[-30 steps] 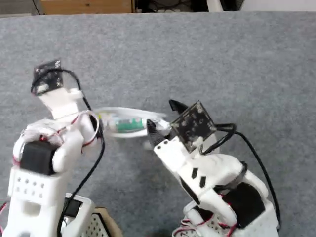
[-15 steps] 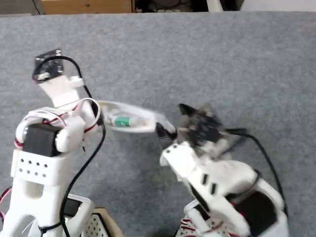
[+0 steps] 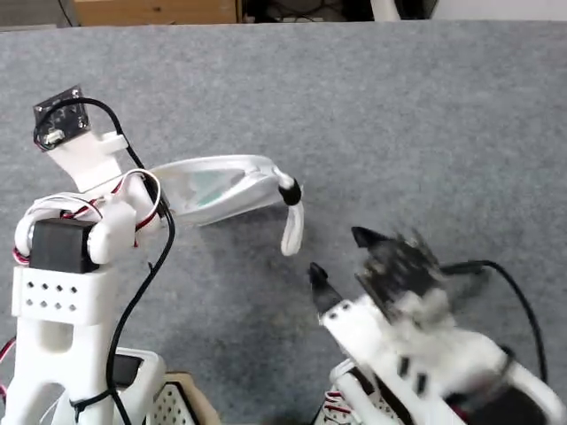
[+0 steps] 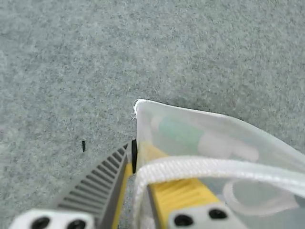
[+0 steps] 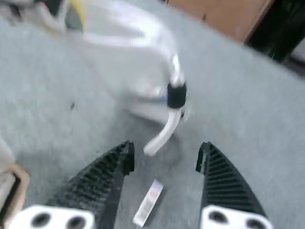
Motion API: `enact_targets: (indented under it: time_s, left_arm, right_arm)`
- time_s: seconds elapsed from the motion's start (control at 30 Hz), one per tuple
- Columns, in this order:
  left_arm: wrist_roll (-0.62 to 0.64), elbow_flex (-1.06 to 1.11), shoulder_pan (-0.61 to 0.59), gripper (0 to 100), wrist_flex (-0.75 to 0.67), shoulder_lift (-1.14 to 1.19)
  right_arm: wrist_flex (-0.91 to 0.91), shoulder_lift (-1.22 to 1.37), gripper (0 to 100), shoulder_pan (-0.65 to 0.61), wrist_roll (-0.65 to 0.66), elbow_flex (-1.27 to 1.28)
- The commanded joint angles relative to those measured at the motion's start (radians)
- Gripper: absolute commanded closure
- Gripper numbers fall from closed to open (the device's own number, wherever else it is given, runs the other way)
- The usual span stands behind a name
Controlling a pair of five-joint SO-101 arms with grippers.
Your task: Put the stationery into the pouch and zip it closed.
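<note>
The translucent white pouch [image 3: 217,188] hangs just above the grey carpet, held at its left end by my left gripper [image 4: 136,160], which is shut on the pouch's edge. A green and white stationery item [image 4: 190,136] lies inside the pouch [image 4: 224,148]. At the pouch's right end a black toggle [image 3: 289,192] carries a white strap [image 3: 292,232] that hangs loose. My right gripper [image 3: 335,254] stands open in front of the strap, apart from it and holding nothing. From the right wrist I see the toggle [image 5: 176,95] and strap [image 5: 164,131] beyond my open right gripper [image 5: 167,152].
A small white tag-like piece [image 5: 147,209] lies on the carpet between the right fingers. Wooden furniture [image 3: 155,11] runs along the far edge. A perforated white base and brown corner [image 3: 173,400] sit at the near edge. Bare carpet [image 3: 434,115] stretches to the right.
My right gripper has let go at the pouch's right end and drawn back toward the near edge. The left arm has shifted left and back, carrying the pouch; the strap now hangs free.
</note>
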Motion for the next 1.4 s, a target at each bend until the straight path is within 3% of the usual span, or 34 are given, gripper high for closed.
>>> enact_targets:
  time_s: [0.0,0.27,0.53,1.07,1.37]
  left_arm:
    - [0.006,-0.025,-0.018,97,0.008,0.012]
    - [0.006,0.013,-0.018,97,0.008,0.012]
    - [0.006,0.012,-0.018,97,0.006,0.012]
    - [0.006,0.01,-0.019,97,0.006,0.012]
    - [0.006,0.012,-0.019,97,0.005,0.012]
  right_arm:
    - [-0.149,0.016,77.7,0.068,0.002,0.217]
    - [-0.373,0.229,93.8,0.193,0.002,0.321]
    - [-0.315,0.605,80.1,0.235,0.008,0.229]
    - [-0.16,0.981,79.4,0.23,0.009,0.142]
    - [-0.216,1.167,79.3,0.229,0.006,0.143]
